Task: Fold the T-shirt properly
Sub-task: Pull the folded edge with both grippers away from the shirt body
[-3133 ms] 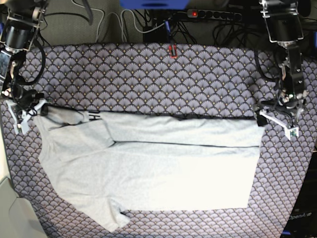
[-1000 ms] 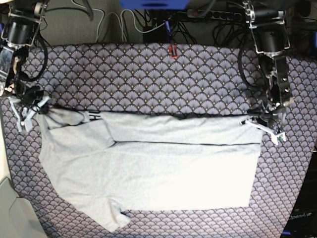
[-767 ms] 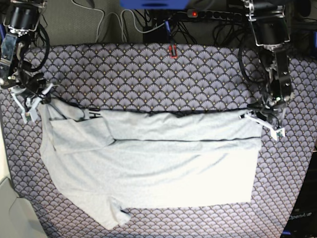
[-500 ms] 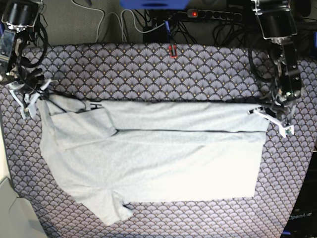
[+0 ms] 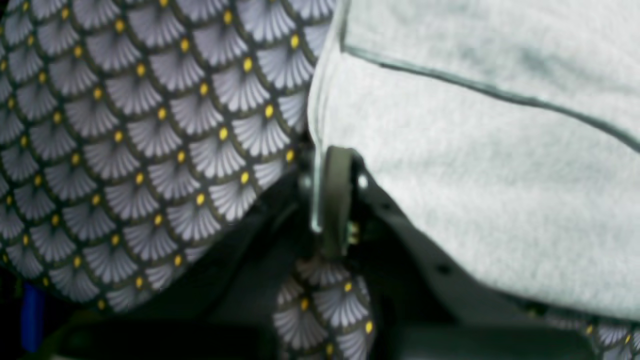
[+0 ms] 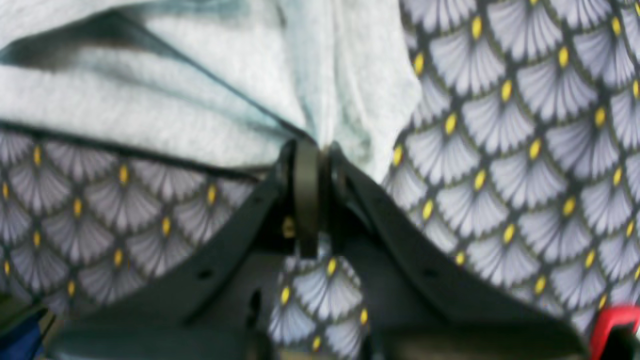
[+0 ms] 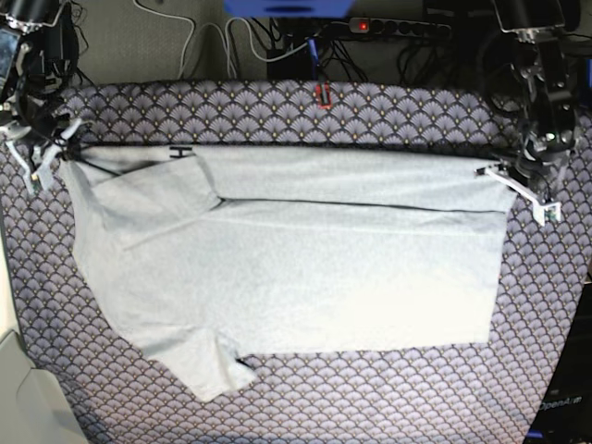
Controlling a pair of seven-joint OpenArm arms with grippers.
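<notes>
Left wrist view: the left hand is seen closed, its jaws pinched together on an edge of the shirt, with grey cloth spreading away to the right and the fan-patterned cloth of the table lying to the left and below.

Right wrist view: the right hand is likewise shut tight, a bunched corner of the shirt being gathered between its jaws, with the tablecloth visible beneath and to the right.

Base view: the shirt is spread across the table, its far edge stretched in a nearly straight line between the right hand at the scene's left and the left hand at the scene's right. A folded band runs along the far side, and one sleeve trails at the near left.

Compared with the picture half a second earlier, both hands have been carried farther from the camera, and the whole shirt has been dragged that way with them; more tablecloth is now exposed at the near side. Compared with three seconds ago, the far edge lies much farther up the table and is drawn tauter. It is judged that the shirt is being pulled flat and repositioned, so the folding proper remains largely undone.
</notes>
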